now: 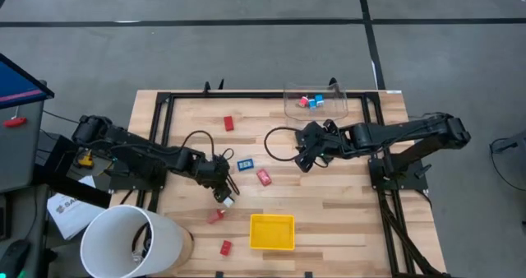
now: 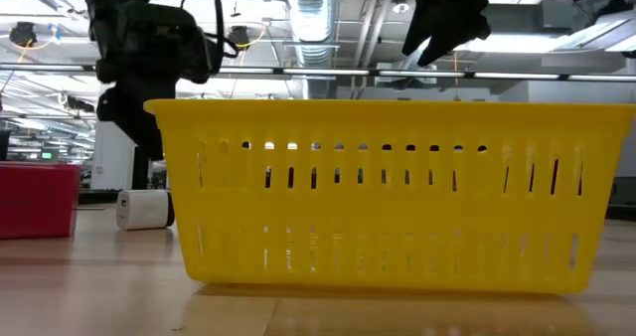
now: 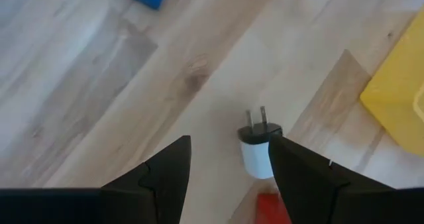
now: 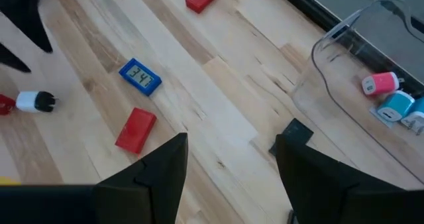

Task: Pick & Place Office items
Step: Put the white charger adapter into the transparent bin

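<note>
Though hidden up top: charger prongs.

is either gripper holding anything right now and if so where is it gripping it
Nothing is held. The left gripper is open above the white plug adapter, not gripping it. The right gripper is open over bare table.

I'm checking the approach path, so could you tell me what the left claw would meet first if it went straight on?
Probably the white plug adapter, lying just ahead of the open left claw toward one finger; depth is uncertain.

Overhead, table-level, two wrist cameras
</note>
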Robot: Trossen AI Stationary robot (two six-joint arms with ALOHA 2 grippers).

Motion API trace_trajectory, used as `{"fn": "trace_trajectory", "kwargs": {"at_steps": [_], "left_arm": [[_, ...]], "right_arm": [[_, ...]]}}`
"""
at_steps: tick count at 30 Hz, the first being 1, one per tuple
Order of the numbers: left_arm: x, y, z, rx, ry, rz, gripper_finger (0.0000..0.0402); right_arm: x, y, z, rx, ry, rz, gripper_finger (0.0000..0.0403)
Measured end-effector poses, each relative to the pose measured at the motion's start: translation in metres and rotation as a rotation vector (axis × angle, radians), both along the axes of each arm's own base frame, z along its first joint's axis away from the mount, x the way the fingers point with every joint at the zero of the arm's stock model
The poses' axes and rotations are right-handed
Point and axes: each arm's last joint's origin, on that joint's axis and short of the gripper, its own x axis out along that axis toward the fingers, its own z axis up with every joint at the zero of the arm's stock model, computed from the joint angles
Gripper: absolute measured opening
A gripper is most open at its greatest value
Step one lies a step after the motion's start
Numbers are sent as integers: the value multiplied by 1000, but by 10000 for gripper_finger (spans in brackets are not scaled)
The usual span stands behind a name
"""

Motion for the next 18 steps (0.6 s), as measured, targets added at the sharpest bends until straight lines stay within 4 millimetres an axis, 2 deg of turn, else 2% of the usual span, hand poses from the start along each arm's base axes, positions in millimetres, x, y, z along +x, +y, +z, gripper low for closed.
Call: {"fn": "trace_trajectory", "kwargs": {"at_steps": [4,11,18], "left_arm": [[8,-6,4,-28,4,6,200],[41,-26,-16,-22,189,-51,212],[64,-40,-12,42,268,-79,227]], "right_arm": [[-2,0,-1,0,26,-5,219],[-3,2,-2,-11,40,20,219],[-3,6,-2,-25,53,51,219]]}}
